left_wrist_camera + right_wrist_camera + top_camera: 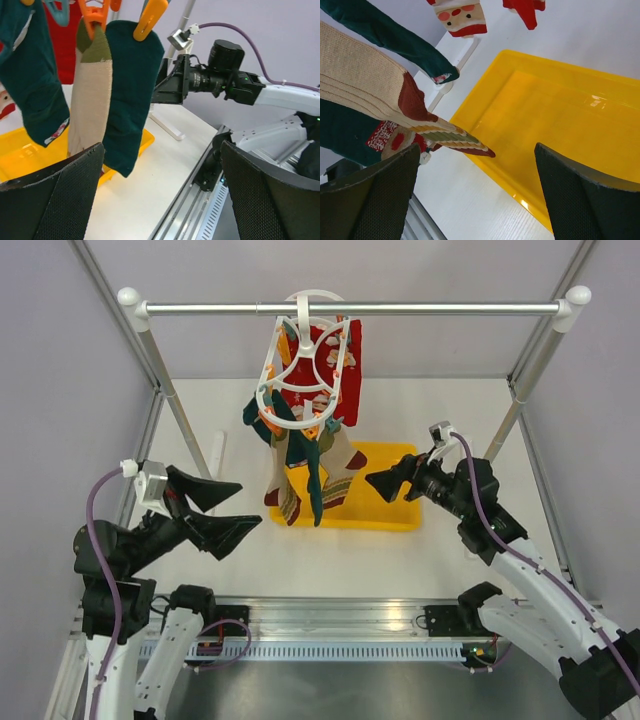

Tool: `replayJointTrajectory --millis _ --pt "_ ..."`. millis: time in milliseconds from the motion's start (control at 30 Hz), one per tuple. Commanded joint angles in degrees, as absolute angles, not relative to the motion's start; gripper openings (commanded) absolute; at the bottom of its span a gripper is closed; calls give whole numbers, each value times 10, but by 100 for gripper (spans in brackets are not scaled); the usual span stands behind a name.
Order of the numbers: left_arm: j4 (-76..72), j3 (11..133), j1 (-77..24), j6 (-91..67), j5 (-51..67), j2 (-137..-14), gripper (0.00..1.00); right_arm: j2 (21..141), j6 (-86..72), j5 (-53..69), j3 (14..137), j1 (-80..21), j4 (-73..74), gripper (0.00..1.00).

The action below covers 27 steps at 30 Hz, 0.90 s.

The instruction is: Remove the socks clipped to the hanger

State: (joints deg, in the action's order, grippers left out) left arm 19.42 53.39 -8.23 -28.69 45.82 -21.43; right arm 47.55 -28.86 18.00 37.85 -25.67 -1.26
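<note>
The white hanger (300, 370) hangs by its hook from the rail. Clipped to its pegs are several socks: a red one (342, 355), dark teal ones (316, 485) and two beige striped ones (287, 495), their toes dangling over the tray. My left gripper (250, 506) is open, left of the socks and apart from them. In its wrist view a teal sock (131, 95) and a beige sock (90, 100) hang from orange pegs (95, 15) ahead of the open fingers (50, 195). My right gripper (385, 483) is open on the right. Its view shows a striped sock's toe (445, 135) between and beyond the fingers (590, 200).
A yellow tray (385, 502) lies on the white table under and right of the socks. The metal rail (400, 308) with white end knobs spans the back on slanted legs (180, 410). A white foot bar (170, 127) lies on the table.
</note>
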Motion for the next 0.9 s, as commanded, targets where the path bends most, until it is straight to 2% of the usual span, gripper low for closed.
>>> replayJointTrajectory --millis 0,367,633,767,833,867 --pt "151 562 -83 -327 518 -237 99 483 -282 180 394 -275 -54 98" --pt "122 609 -87 -344 535 -311 99 529 -269 144 409 -306 -81 98" --pt "97 659 -133 -358 508 -369 99 540 -265 142 401 -323 -128 98" --pt "99 673 -244 -329 450 -408 99 546 -264 138 396 -333 -152 98" --pt "133 695 -314 -270 355 -424 99 553 -260 133 397 -336 -153 98" --pt "147 702 -390 -252 318 -434 99 555 -260 128 398 -338 -152 98"
